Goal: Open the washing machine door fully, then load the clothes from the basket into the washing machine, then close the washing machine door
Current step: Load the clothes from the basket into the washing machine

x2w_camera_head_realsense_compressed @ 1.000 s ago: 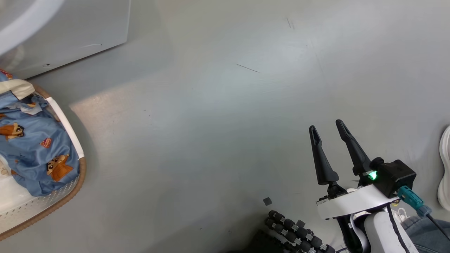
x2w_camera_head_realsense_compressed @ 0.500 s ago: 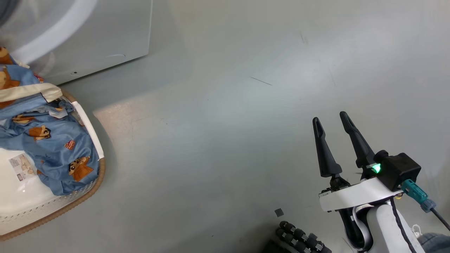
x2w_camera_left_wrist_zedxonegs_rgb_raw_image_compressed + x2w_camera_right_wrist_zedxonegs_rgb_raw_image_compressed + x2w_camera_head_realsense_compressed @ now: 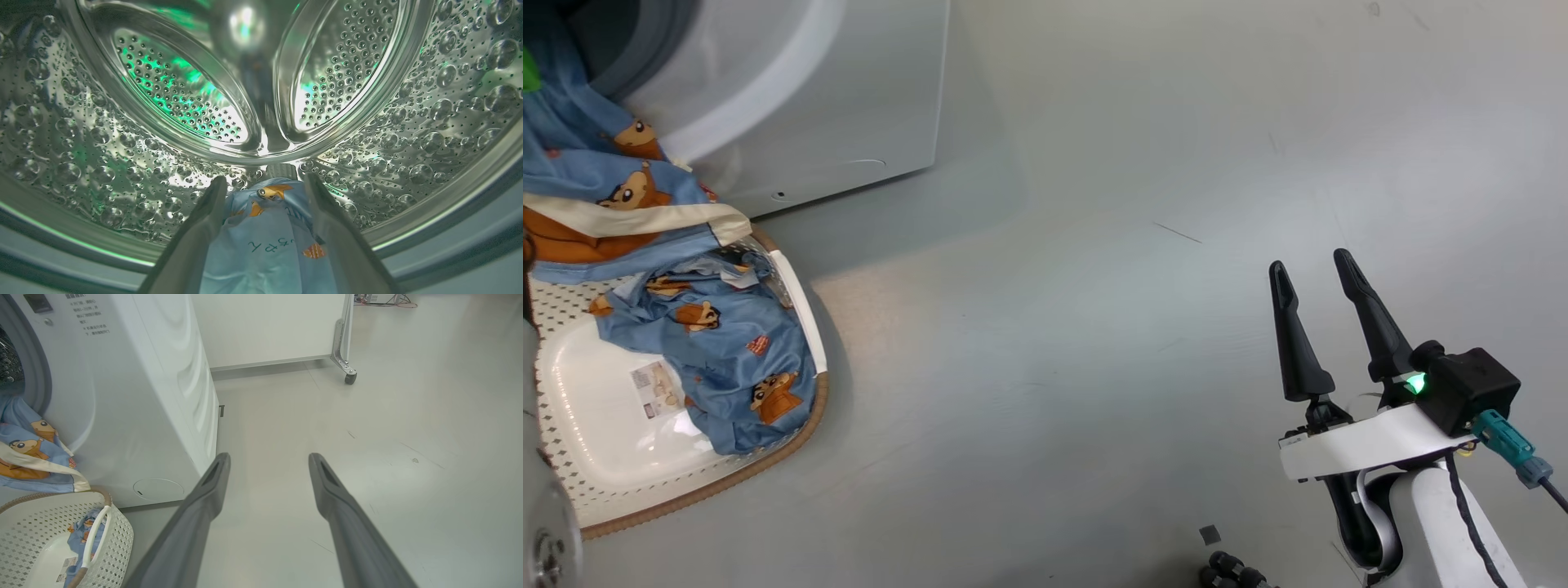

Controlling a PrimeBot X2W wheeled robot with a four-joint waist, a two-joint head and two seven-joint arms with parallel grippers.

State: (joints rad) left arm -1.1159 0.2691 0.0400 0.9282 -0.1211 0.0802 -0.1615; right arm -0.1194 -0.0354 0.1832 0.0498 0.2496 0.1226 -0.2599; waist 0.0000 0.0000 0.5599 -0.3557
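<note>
Inside the washing machine's shiny perforated drum point(image 3: 122, 134), my left gripper point(image 3: 264, 179) is open, and a light-blue garment point(image 3: 265, 253) lies between its spread fingers. That piece of the clothes point(image 3: 605, 188) trails from the drum opening down over the white washing machine point(image 3: 849, 106) front to the basket point(image 3: 645, 482). A second garment point(image 3: 711, 351) lies in the basket. My right gripper point(image 3: 1308, 261) hovers open and empty over the floor, far right of the basket point(image 3: 49, 522); it also shows in its own wrist view point(image 3: 269, 457). The washing machine door is out of view.
Bare grey floor point(image 3: 1054, 367) spreads between the basket and my right arm. A white panel on a castor point(image 3: 349, 377) stands behind the machine's side point(image 3: 184, 388). A small dark square point(image 3: 1210, 535) lies on the floor near my base.
The head camera has swung toward the machine, so the drum opening and the trailing garment have come into view. The right gripper keeps its open pose.
</note>
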